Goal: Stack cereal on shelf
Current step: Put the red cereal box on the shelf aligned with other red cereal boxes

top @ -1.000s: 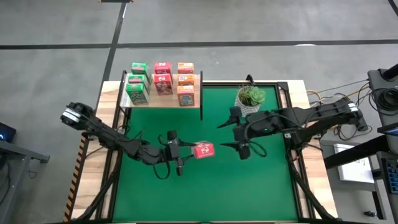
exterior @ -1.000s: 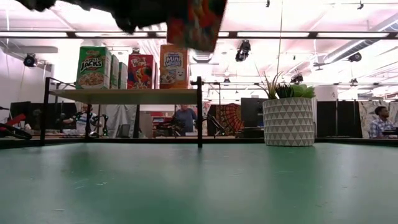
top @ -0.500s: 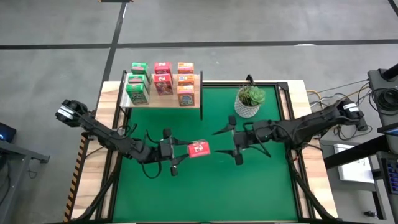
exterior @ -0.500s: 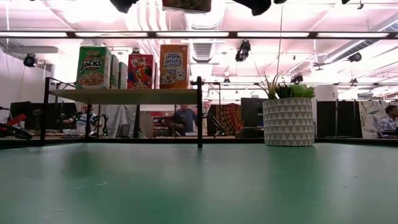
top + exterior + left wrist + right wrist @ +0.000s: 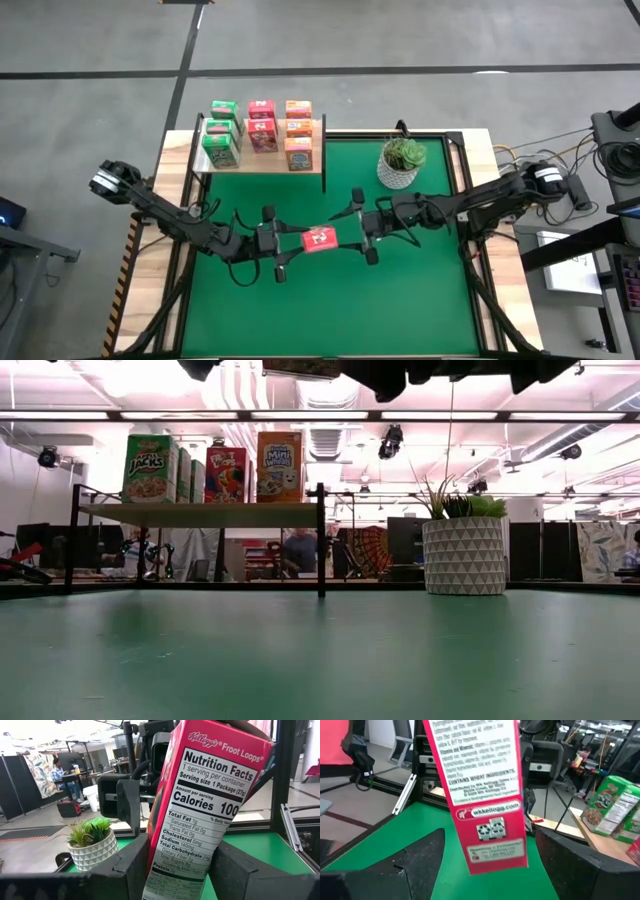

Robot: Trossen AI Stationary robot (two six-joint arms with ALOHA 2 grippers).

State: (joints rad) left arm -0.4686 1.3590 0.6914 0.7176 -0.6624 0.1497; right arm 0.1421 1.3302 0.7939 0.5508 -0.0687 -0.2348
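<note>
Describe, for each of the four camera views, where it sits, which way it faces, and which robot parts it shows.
High: overhead, facing down; both arms, left gripper holding pink cereal box, right gripper beside it.
Low: table-top height, facing shelf and plant pot; arms along the top.
Left wrist: past its fingers, clamping the box.
Right wrist: past open fingers at the box.
Shared: all show the box, low only its bottom end.

Your table mat (image 5: 420, 300) was green, its border (image 5: 178, 160) pale wood. The held cereal box (image 5: 319, 239) was pink-red, with a white nutrition panel in black print. On the light-wood shelf (image 5: 262, 161) stood green (image 5: 221, 140), pink (image 5: 262, 127) and orange boxes (image 5: 298, 135). The plant pot (image 5: 465, 555) was white with a grey triangle pattern, its leaves green.
</note>
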